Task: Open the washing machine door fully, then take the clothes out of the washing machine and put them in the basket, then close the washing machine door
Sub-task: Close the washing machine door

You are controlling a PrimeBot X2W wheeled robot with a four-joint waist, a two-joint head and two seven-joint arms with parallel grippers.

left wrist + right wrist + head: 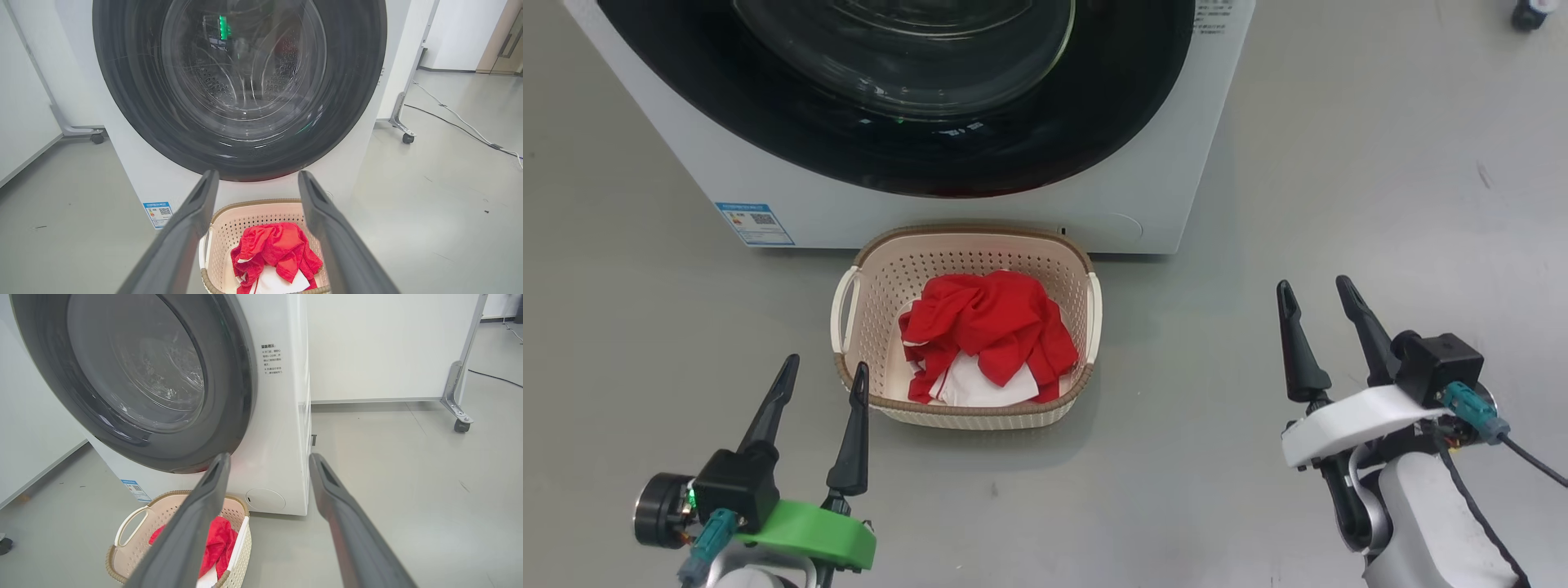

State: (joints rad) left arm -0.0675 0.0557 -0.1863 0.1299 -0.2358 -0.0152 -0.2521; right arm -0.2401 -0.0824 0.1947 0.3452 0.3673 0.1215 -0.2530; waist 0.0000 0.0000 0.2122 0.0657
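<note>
The white washing machine (980, 216) stands ahead with its round black-rimmed door (907, 155) flat against the front; the steel drum shows through the glass (243, 69). On the floor before it sits the cream basket (882, 269) holding the red and white clothes (988, 331). My left gripper (823, 374) hovers open at the basket's near left corner, nothing between its fingers. My right gripper (1315, 292) stands open over bare floor, well right of the basket. Basket (229, 228) and clothes (273, 249) show between the left fingers; in the right wrist view the basket (130, 526) lies lower left.
A blue label (756, 223) is on the machine's lower left front. White partition panels on castor feet (459, 416) stand behind and beside the machine. A cable (461, 122) runs over the grey floor at the right. A dark castor (1531, 15) shows at the far right.
</note>
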